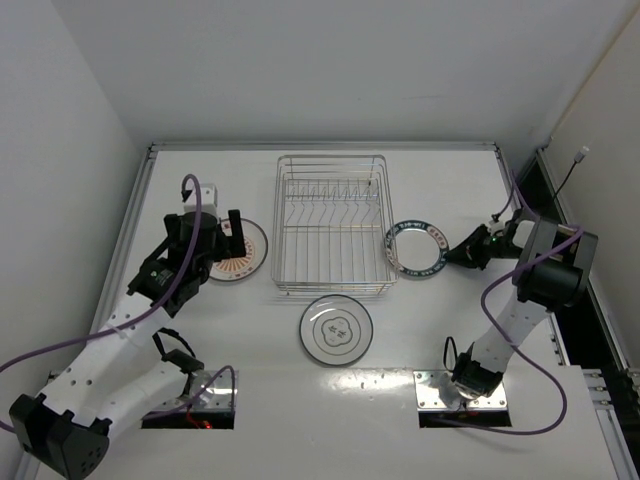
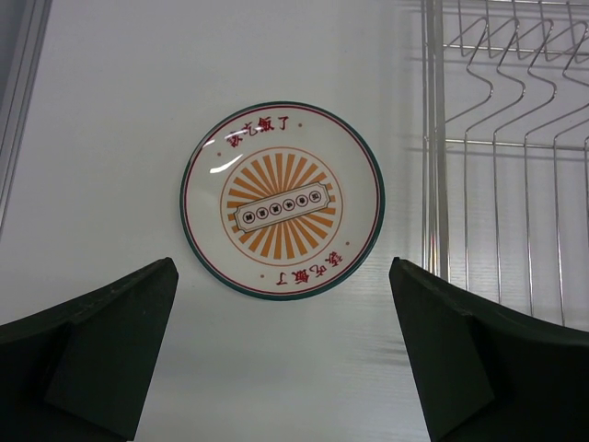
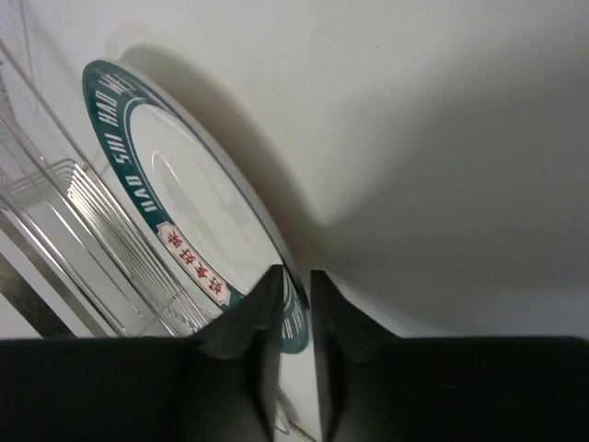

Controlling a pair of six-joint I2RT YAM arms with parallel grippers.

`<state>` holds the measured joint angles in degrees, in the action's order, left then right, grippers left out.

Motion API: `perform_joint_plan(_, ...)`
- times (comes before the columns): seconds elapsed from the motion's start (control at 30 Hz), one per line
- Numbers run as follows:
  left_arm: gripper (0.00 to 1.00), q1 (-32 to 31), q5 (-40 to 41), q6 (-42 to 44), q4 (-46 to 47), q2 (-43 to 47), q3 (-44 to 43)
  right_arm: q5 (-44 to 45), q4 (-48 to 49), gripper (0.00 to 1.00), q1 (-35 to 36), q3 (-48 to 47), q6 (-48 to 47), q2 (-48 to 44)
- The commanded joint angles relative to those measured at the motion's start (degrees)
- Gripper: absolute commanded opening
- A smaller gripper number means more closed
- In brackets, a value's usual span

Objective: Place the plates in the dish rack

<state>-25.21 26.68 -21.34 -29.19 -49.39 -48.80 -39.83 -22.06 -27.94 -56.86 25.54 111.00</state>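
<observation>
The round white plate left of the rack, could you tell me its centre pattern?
That plate bears an orange sunburst; left wrist view shows it best.

Bright and even from overhead in the top view; leaves only pale, soft-edged shadows on the white table (image 1: 420, 320) under the dish rack (image 1: 279, 225). Sharp in the left wrist view on the sunburst plate (image 2: 283, 200), bar one small white glare streak near its upper-left rim; falls to near-black on the fingers (image 2: 92, 350) of the left gripper (image 2: 282, 262). Dimmer, greyer in the right wrist view: spreads a broad soft shadow beside the teal-ringed plate (image 3: 184, 203), blurs the rack wires, swallows all detail in the fingers (image 3: 239, 368) of the right gripper (image 3: 295, 273).
</observation>
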Motion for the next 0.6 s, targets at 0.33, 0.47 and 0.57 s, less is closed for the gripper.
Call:
perform_joint_plan(0.33, 1.0, -0.36, 1.45, -0.81, -0.17, -1.94, -1.48, 2.74, -3.34, 0.0, 0.35, -2.38, -1.72, -5.79)
perform_joint_plan(0.47, 1.0, -0.36, 1.98, -0.81, -0.17, -2.47, -1.48, 7.12, -5.09, 0.0, 0.35, -2.38, -1.19, -10.88)
perform_joint_plan(0.57, 1.0, -0.36, 1.98, -0.81, -0.69, -2.47, -1.48, 11.86, -8.07, 0.0, 0.35, -3.87, -1.19, -16.33)
